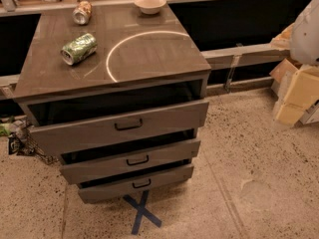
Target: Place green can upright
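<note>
While the green can [79, 48] lies on its side: condition before pickup.

The can rests on the left part of the drawer cabinet top [159, 63], just left of the white arc [112, 54] and well apart from the orange-tan can [82, 12] and the bowl [150, 4] at the back. Its label is mottled green and white, one silver end faces front-left, and the body looks slightly dented. It is probably light, thin-walled, smooth and liable to roll, so grasp it across mid-body with moderate force. The gripper [306, 29] hangs at the right edge, well apart from the can; whether it is open or closed cannot be told.
</note>
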Tool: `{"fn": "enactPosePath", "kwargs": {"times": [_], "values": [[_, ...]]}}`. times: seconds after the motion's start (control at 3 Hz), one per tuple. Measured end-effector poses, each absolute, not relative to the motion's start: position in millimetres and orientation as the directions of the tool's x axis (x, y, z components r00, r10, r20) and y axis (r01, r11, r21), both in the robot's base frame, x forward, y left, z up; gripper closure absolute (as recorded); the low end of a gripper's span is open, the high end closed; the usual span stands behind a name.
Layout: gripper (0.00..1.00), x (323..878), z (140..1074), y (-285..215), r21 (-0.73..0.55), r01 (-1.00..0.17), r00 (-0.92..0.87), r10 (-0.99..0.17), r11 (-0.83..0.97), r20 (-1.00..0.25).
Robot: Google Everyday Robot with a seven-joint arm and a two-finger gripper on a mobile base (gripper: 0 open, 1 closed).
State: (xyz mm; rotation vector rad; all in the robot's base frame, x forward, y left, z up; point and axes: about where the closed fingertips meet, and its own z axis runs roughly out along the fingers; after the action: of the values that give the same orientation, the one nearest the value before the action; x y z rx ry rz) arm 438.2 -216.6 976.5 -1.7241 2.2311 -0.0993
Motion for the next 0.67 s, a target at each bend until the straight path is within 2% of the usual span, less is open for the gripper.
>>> {"fn": "enactPosePath", "kwargs": {"times": [0.33,0.67], "values": [[0.0,438.2,976.5,-216.6,-0.247,-0.931,-0.221,-0.953,0.27,-0.207],[0.0,460.2,982.1,-196.1,-0.247,-0.95,-0.149,-0.972,0.192,-0.184]]}}
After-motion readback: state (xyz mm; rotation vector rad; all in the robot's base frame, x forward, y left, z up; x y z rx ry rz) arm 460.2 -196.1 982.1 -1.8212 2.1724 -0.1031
